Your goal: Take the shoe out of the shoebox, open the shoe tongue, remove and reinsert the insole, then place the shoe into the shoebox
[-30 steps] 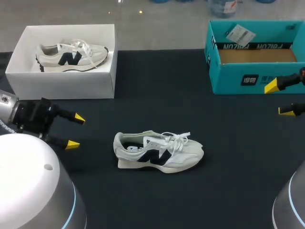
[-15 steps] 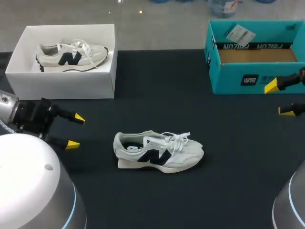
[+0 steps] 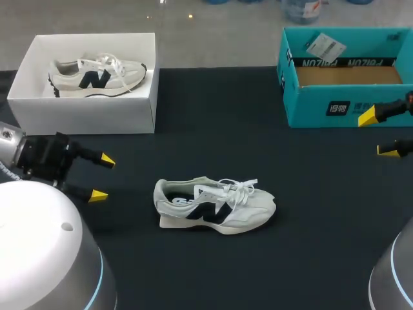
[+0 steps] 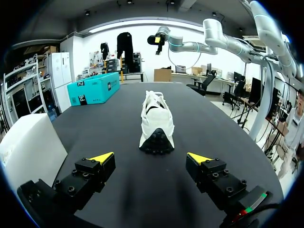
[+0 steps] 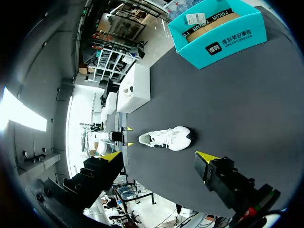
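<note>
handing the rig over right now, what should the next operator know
Left gripper: open, empty, in front of the white box.
Right gripper: open, empty, in front of the teal shoebox.
Shoe: upright on the table between them, touched by neither.
Another shoe lies in the white box.
Done: shoe is out.
Left: tongue and insole steps, state unclear; then reboxing.

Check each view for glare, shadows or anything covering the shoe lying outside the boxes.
Head view: the loose shoe is evenly lit, with no glare and nothing covering it. Left wrist view: pale sheen on the table, shoe plain ahead of the open left tool. Right wrist view: shoe unobstructed ahead of the right tool.
</note>
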Robot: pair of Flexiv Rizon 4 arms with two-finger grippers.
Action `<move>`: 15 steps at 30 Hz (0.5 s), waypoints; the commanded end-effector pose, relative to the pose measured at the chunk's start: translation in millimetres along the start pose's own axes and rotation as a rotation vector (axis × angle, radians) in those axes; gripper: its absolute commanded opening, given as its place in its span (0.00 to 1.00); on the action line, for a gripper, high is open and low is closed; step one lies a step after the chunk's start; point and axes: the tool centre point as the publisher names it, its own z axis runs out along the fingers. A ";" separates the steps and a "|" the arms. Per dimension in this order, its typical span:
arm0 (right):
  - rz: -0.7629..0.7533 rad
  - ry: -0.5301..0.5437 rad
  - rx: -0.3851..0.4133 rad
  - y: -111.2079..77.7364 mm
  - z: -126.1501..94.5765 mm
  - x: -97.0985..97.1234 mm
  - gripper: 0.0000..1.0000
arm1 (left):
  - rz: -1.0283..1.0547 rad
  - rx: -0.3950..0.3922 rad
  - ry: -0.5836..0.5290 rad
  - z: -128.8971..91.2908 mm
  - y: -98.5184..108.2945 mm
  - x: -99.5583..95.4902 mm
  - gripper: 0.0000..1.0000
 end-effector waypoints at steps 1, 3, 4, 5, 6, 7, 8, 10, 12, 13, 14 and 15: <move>0.002 -0.002 0.001 0.3 1.0 -0.2 1.00 | 0.001 -0.001 0.000 0.3 0.3 0.0 1.00; 0.002 -0.002 0.001 0.3 1.0 -0.2 1.00 | 0.001 -0.001 0.000 0.3 0.3 0.0 1.00; 0.002 -0.002 0.001 0.3 1.0 -0.2 1.00 | 0.001 -0.001 0.000 0.3 0.3 0.0 1.00; 0.002 -0.002 0.001 0.3 1.0 -0.2 1.00 | -0.004 -0.004 -0.014 1.4 0.3 0.8 1.00; 0.002 -0.002 0.001 0.3 1.0 -0.2 1.00 | -0.017 0.030 -0.017 2.8 0.6 2.1 1.00; 0.002 -0.002 0.001 0.3 1.0 -0.2 1.00 | -0.018 0.028 -0.017 2.8 0.7 3.5 1.00; 0.002 -0.002 0.001 0.3 1.0 -0.2 1.00 | -0.031 0.033 -0.036 3.4 1.1 5.0 1.00; 0.002 -0.002 0.001 0.3 1.0 -0.2 1.00 | -0.054 0.058 -0.036 3.5 2.5 7.3 1.00; 0.002 -0.002 0.001 0.3 1.0 -0.2 1.00 | -0.066 0.063 -0.011 8.5 3.6 12.5 1.00; 0.002 -0.002 0.001 0.3 1.0 -0.2 1.00 | -0.066 0.064 0.003 11.3 4.1 15.0 1.00; 0.002 -0.002 0.001 0.3 1.0 -0.2 1.00 | -0.066 0.062 0.002 14.2 4.2 17.1 1.00; 0.002 -0.002 0.001 0.3 1.0 -0.2 1.00 | -0.065 0.068 0.011 16.9 4.8 18.3 1.00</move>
